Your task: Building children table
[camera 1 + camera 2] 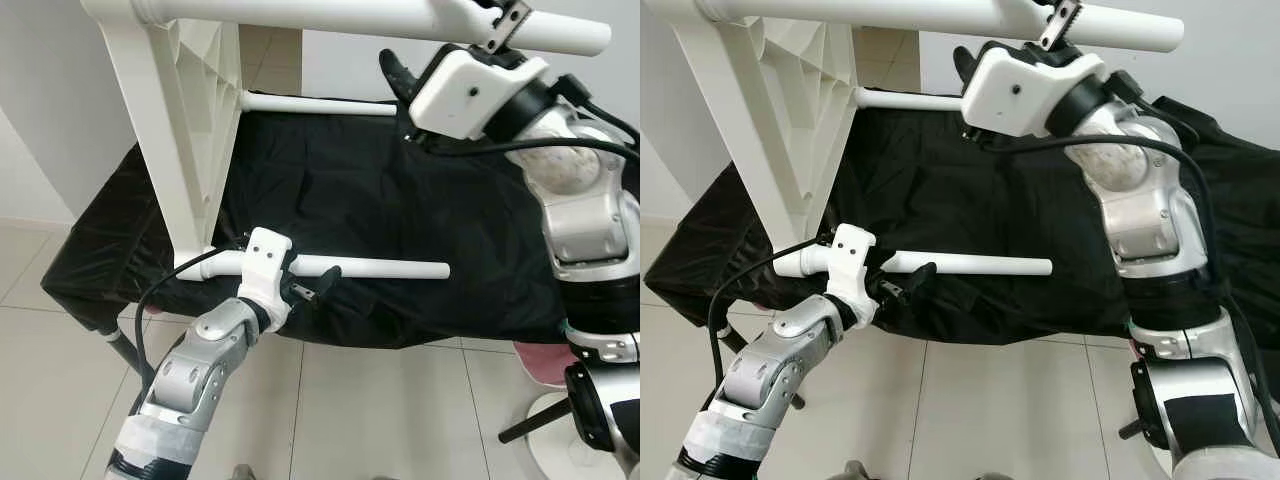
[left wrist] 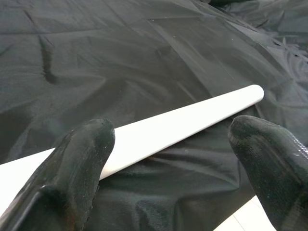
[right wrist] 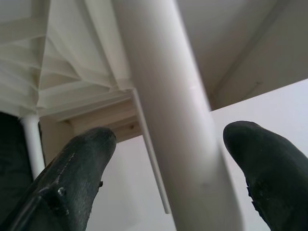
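Observation:
The white children's table lies on its side on a black cloth (image 1: 400, 190). Its ribbed top (image 1: 180, 130) stands upright at the left and its legs point right. My left gripper (image 1: 308, 286) is open at the near lower leg (image 1: 390, 268), by the cloth's front edge. In the left wrist view its fingertips (image 2: 89, 144) spread wider than that leg (image 2: 192, 118), which lies just beyond them. My right gripper (image 3: 168, 144) is raised to the top leg (image 1: 350, 15). It is open, with a finger on either side of that leg (image 3: 163, 96).
A far lower leg (image 1: 320, 103) lies along the back of the cloth. Beige floor tiles (image 1: 380, 410) run in front of the covered surface. A white wall stands behind. A pink object (image 1: 540, 365) and a white stand base (image 1: 560, 445) sit at the lower right.

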### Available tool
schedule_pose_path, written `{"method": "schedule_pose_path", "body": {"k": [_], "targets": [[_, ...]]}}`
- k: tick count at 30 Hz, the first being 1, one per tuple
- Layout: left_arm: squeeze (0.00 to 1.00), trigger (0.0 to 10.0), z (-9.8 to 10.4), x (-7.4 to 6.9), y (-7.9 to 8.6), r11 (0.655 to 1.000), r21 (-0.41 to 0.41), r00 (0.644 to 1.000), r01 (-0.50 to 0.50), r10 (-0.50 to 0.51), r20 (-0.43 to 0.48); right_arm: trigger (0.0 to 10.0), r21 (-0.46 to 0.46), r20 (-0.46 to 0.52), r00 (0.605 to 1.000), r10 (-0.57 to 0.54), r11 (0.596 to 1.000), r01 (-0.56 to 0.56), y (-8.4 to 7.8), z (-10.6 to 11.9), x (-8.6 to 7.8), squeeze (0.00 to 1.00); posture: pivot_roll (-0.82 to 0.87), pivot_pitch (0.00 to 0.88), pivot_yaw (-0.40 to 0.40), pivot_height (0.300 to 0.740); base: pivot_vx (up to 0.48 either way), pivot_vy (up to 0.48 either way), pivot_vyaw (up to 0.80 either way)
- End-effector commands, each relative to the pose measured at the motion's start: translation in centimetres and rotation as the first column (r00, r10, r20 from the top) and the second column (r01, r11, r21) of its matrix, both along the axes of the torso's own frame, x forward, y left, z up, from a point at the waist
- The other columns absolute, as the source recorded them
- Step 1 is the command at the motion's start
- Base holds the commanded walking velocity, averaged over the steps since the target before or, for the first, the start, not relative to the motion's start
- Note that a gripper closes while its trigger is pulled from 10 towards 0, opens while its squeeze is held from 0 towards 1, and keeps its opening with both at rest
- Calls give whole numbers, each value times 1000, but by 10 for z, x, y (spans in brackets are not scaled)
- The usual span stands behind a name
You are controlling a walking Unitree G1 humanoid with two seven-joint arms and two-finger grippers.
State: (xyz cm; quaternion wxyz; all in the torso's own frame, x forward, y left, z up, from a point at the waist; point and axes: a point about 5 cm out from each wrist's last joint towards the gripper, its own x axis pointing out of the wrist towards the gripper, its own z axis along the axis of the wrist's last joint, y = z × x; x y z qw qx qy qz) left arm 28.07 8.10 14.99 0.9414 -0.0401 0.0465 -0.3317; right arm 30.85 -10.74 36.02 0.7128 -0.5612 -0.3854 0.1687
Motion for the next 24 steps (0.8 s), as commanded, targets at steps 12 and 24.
{"method": "schedule_pose_path", "body": {"k": [12,24], "targets": [[0,10000,-16,-5,2,995,72,989,-66,74,-128,10000,-81,-14,998,-67,995,66,14,4,12,0,-63,2,-4,740,0,0,0],[0,10000,-10,2,15,974,73,952,-216,226,-206,10000,-140,107,989,-102,983,117,22,17,14,0,-62,12,-7,740,0,0,0]]}}
